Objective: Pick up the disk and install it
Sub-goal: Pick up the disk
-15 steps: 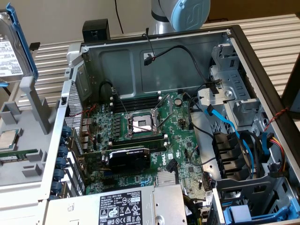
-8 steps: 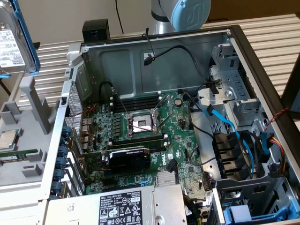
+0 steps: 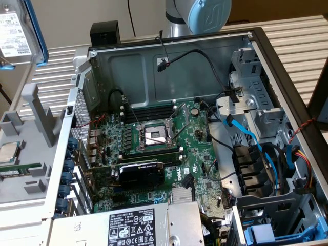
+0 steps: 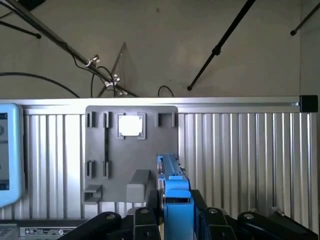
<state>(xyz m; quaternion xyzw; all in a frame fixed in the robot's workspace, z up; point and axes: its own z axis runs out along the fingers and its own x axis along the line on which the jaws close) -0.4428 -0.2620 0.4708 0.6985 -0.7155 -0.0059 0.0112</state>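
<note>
Pick-up: done, judging by the grip; the disk [image 3: 14, 29] is off the surface [image 4: 240, 150] and carried aloft.
Hand state: the hand [image 4: 175, 201] is closed part-way on the disk's blue carrier, which is seen edge-on between the black fingers [image 4: 146, 216] in the wrist view.
Disk position: outside the computer case [image 3: 128, 66], in the air on the holder plate's [image 3: 36, 133] side, at the exterior view's left; the white label is turned toward that camera.
Installation: not done. The drive cage [image 3: 251, 110] at the case's edge on the exterior view's right has not received this disk.
Case contents: motherboard [image 3: 200, 154] with an open CPU socket, blue data cables [image 3: 246, 134] near the cage, and the power supply [image 3: 179, 220] with its label at the near edge.
Holder plate: grey, with upright slots; a square CPU chip [image 3: 7, 152] is seated in it.
Surface: ribbed aluminium profile, with a light-blue-framed screen device beside the plate; a black cap [image 4: 308, 103] closes one far corner.
Room: plain beige floor beyond the surface's far edge; black stand legs [image 4: 220, 47] and loose cables are seen against it.
Arm: the grey and blue arm joint [image 3: 205, 13] shows above the case's far edge.
</note>
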